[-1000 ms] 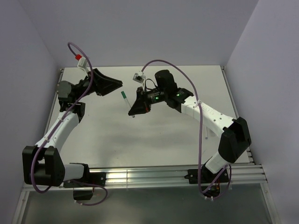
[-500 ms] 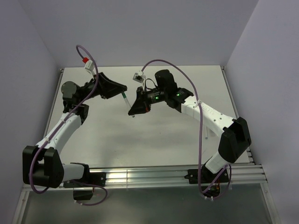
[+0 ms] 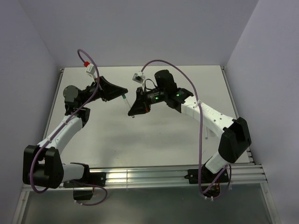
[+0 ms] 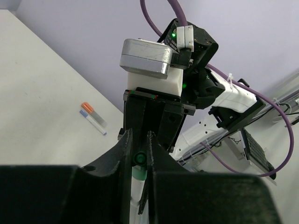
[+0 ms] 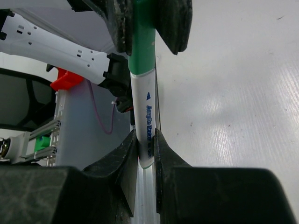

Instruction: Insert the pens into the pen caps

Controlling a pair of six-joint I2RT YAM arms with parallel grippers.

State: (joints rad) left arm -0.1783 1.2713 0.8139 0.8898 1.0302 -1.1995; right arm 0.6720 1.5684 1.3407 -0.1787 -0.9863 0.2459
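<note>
Both arms engaged. The left claw (image 3: 124,91) is clamped on the green cap (image 5: 142,42), and the right claw (image 3: 132,112) is clamped on the white pen (image 5: 142,122). The cap sits on the pen's end, in line with it, at about 11 o'clock from the worktop (image 3: 154,140) centre. Two spare pens (image 4: 93,115), one orange-ended, lie side by side at about 4 o'clock.

One white pen (image 5: 142,126), green cap (image 5: 142,42) on its tip, held aloft; orange-ended pen (image 4: 96,116) and blue-tipped pen (image 4: 95,123) lie side by side on surface (image 4: 42,84).
</note>
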